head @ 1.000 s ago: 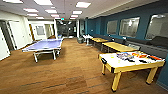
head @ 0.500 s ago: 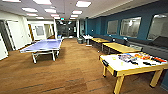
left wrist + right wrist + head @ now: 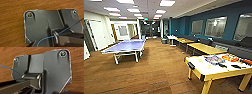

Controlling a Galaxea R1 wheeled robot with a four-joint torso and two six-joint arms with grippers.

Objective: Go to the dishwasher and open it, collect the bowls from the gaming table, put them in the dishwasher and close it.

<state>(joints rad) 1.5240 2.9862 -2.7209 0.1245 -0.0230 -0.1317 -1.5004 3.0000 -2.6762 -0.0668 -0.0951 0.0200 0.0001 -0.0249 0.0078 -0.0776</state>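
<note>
Flooring (image 3: 159,75) of brown wood planks runs the length of a long games room in the head view, under rows of bright ceiling panels (image 3: 166,3). On the robot's right, closest to it, stands a game table (image 3: 201,68) with a pale top, yellow frame and yellow legs, and dark fittings at its corners. Its surface looks white rather than green, so it may not be the table the task names; the blur leaves that open. On its far half lie a blue patterned item (image 3: 214,59), orange pieces (image 3: 230,58) and a few small dark objects (image 3: 222,65), none clear enough to name.

Beyond it two yellow-topped tables (image 3: 204,48) (image 3: 184,40) line up along a deep blue wall (image 3: 231,15) set with pale windows (image 3: 215,26), with a dark bench (image 3: 234,43) at the wall's foot. On the left, well apart from the game table, a blue table-tennis table (image 3: 125,46) stands on light legs near white doors (image 3: 97,35).

Each wrist view looks down past the robot's own dark plate (image 3: 36,27) (image 3: 56,72) at the same wood grain. A thin blue cable (image 3: 50,37) crosses the left plate, and another (image 3: 7,67) runs by the right one. Whether the left gripper or the right gripper is open or closed cannot be told.
</note>
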